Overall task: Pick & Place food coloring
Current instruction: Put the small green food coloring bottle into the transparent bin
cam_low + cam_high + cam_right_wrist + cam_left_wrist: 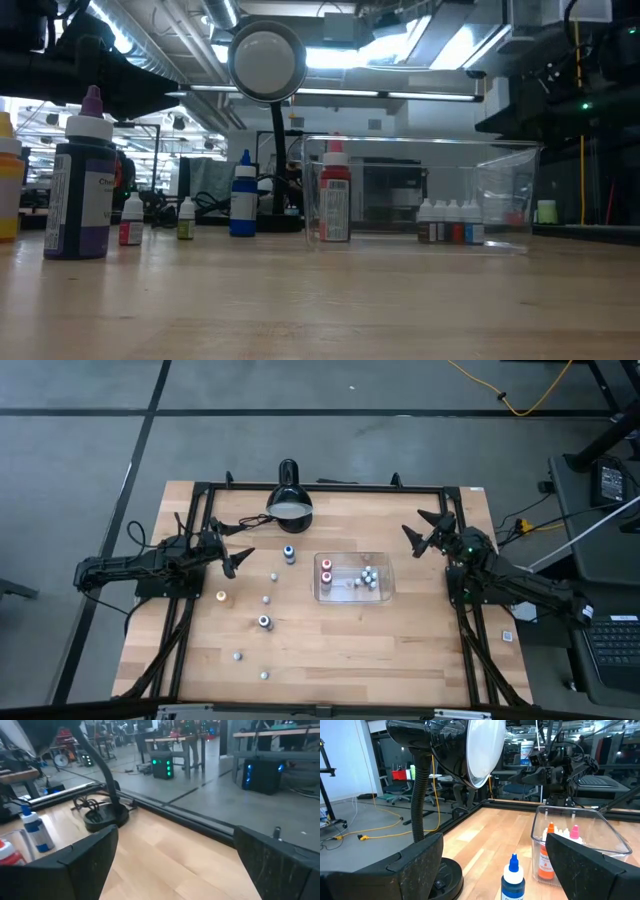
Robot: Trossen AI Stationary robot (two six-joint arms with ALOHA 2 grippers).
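Overhead, a light wooden table (pixel 330 650) fills the middle of the view, with a dark robot arm resting at each side edge. Near the table's left edge, the left gripper (pixel 238 556) hangs well above the wood with its two fingers spread wide and nothing between them. Near the far right corner, the right gripper (pixel 424 530) is likewise spread wide and empty. A black dome-shaped desk lamp (pixel 289 501) stands at the far edge, its shade tipped over the table. Right of centre sits a clear rectangular plastic tray (pixel 388 592). Inside it, two red-topped bottles (pixel 326 570) stand upright at its left end, and a cluster of small pale bottles (pixel 367 577) stands toward its right end. Outside the tray, the remaining food coloring is scattered over the left half of the table: a blue-topped bottle (pixel 289 553) just in front of the lamp, an orange-topped bottle (pixel 221 597) near the left arm, a dark-topped bottle (pixel 264 622) nearer the middle, and several tiny pale bottles (pixel 266 599) dotted well apart toward the near edge. From the left wrist camera, the blue-topped bottle stands upright between the open fingers' line of sight, beside the lamp's base, with the tray just beyond.
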